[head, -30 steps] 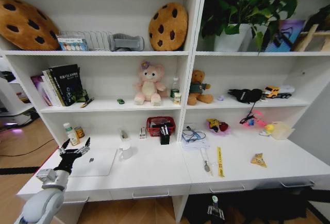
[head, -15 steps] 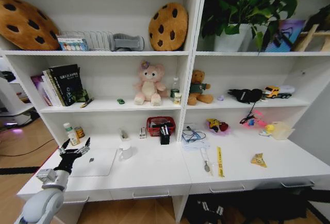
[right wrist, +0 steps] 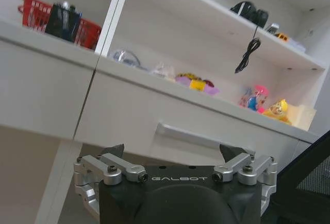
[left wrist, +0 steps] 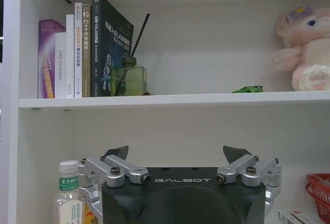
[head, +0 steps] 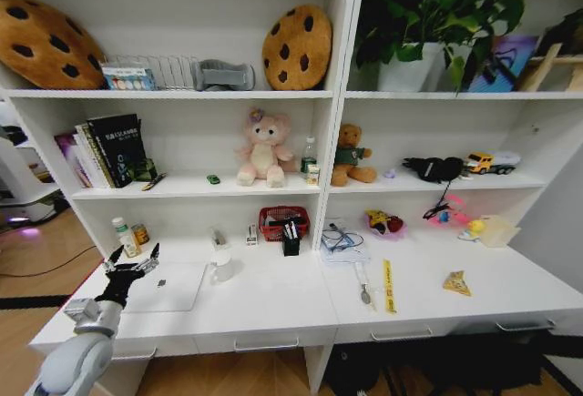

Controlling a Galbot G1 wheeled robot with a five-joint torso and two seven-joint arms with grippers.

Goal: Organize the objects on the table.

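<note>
The slim silver laptop (head: 168, 286) lies closed and flat at the left end of the table (head: 273, 309), its lid pale and matte with a small dark mark near the middle. The left gripper (head: 130, 265) hovers well above the level of the laptop, its fingers spread wide and grasping nothing; in the left wrist view the same gripper (left wrist: 175, 157) carries the word GALBOT in pale letters on its black body, with its two dark fingertips well apart. Beside it on the desk stands a clear bottle (left wrist: 67, 195) with a white cap and a green label printed in Chinese characters, and next to that bottle, in the head view, a small round tin (head: 140, 233) with an orange-brown side. On the shelf above sits the tiny green toy car (head: 213, 178), between a row of books (head: 105, 148) and a pink plush toy (head: 263, 148); from the left wrist the green car (left wrist: 247, 88) shows low and flat on the shelf board, and one white book spine reads DAS Controller. A green glass bottle (left wrist: 128, 77) with a dark stick in it stands in front of the books. Farther right on the table are a red basket (head: 283, 222) and a yellow strip (head: 389, 286) with dark printing too small to read. The right gripper (right wrist: 172, 156), also marked GALBOT, hangs below the desk front near a silver drawer handle (right wrist: 203, 137), fingers released and wide apart.
</note>
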